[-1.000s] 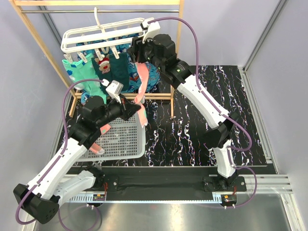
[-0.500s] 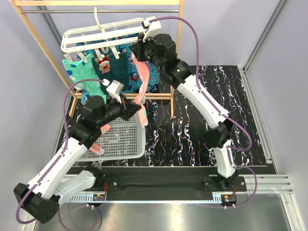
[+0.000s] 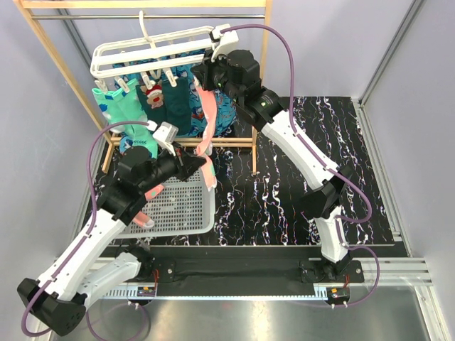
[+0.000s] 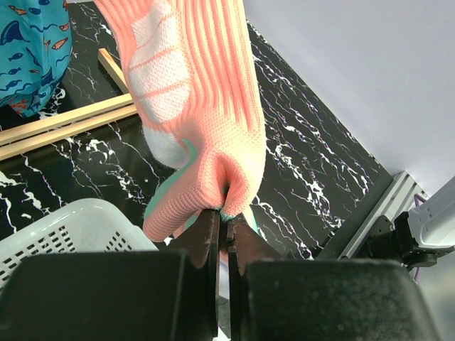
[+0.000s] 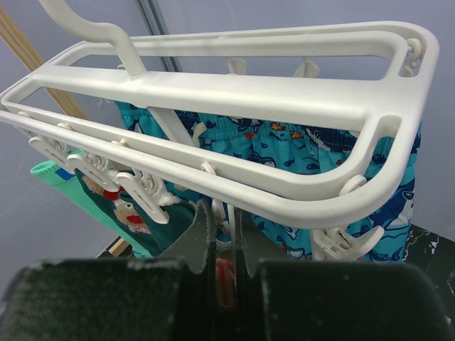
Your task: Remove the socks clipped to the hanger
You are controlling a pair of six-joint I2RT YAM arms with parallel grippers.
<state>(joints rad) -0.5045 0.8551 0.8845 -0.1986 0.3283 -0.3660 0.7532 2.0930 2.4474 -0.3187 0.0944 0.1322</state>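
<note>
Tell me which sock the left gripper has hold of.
The pink sock, pinched in the left gripper; the mint green sock and teal socks hang free.

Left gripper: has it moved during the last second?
Yes. The left gripper, shut on the pink sock, has shifted slightly left, away from the rack post.

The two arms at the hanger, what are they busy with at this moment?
They are taking the pink sock off the hanger. The right gripper pinches the clip above it, while the left gripper holds it partway down beside the basket. The green and teal socks hang clipped.
</note>
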